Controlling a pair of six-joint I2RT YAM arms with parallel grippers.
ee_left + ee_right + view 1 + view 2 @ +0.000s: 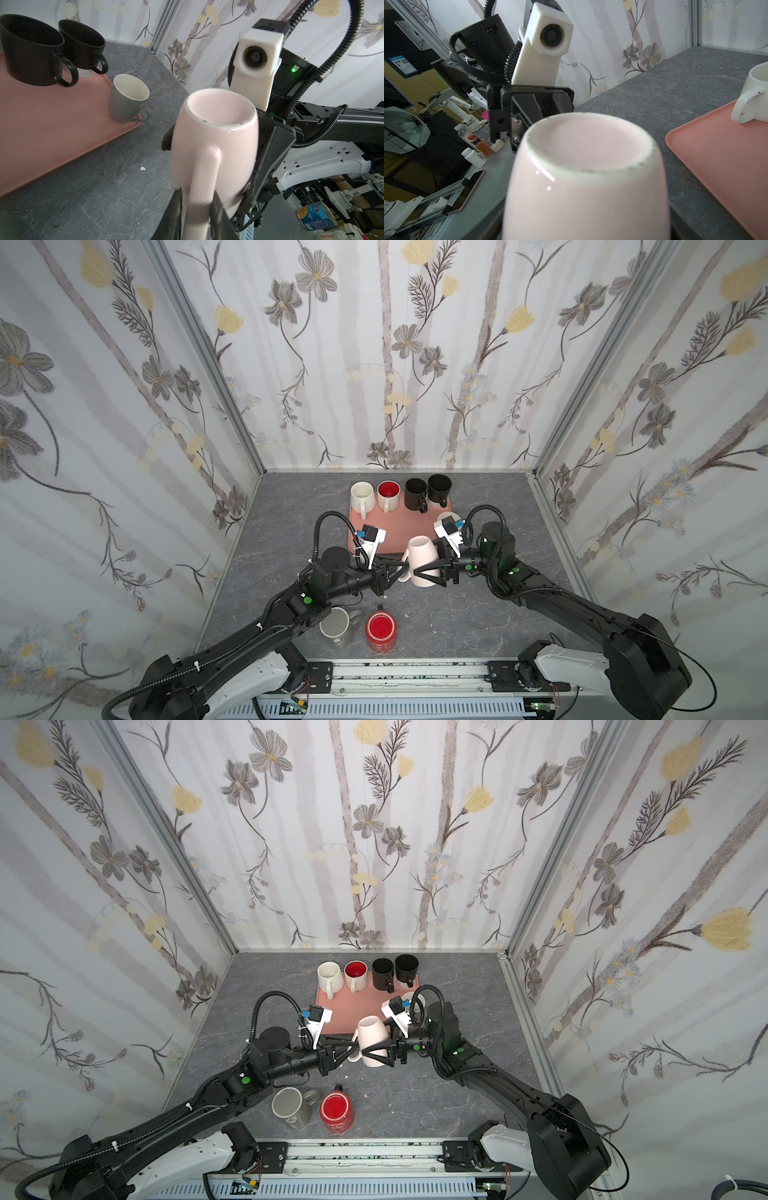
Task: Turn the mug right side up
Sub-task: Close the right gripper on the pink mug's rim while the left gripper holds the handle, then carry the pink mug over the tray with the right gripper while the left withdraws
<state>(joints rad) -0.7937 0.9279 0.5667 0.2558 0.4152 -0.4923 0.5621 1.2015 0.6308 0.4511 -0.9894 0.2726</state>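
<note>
Left gripper (pixel 397 568) is pinched on the handle of the pink mug (pixel 419 556); right gripper (pixel 422 572) clamps the mug's body from 3 o'clock. Between them the mug hangs over the middle of the table (pixel 282 572), base up and tilted.

Nearest me, at 7 o'clock from it, a grey mug (pixel 336 624) sits partly under the left forearm, with a red mug (pixel 381 628) at 6.

At 12 o'clock lies a pink tray (pixel 399 526). Along its far edge stand a white mug (pixel 361 493), a red-lined mug (pixel 388 491) and two black mugs (pixel 415 491).

A small grey cup (pixel 128 99) at the tray's 3 o'clock corner is half hidden in both top views behind the right wrist camera.
</note>
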